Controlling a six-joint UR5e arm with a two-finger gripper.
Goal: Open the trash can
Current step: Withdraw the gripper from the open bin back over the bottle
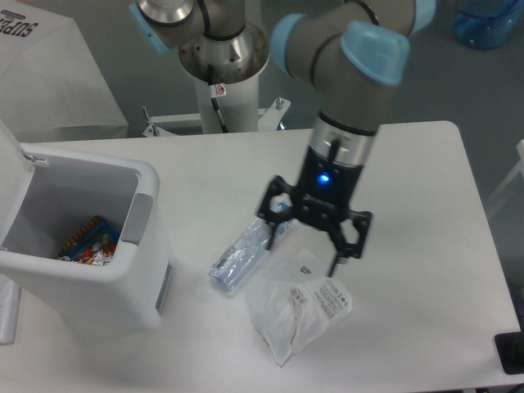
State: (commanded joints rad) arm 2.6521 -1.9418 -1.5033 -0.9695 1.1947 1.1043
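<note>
White desk (409, 164) on grey floor. Trash can (98, 270) lid up at my right; hand (304, 239) released, above bottle (246, 254) and bag (299, 307).

White cover (49, 65), top left: partial dark capitals, apparently "SUPE", cut off at frame edge. Clear bag (299, 307) bears a printed label, too small to read.

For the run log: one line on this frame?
trash can: lid up | gripper: open, empty, above plastic bottle and clear bag | bin holds colorful wrappers
</note>
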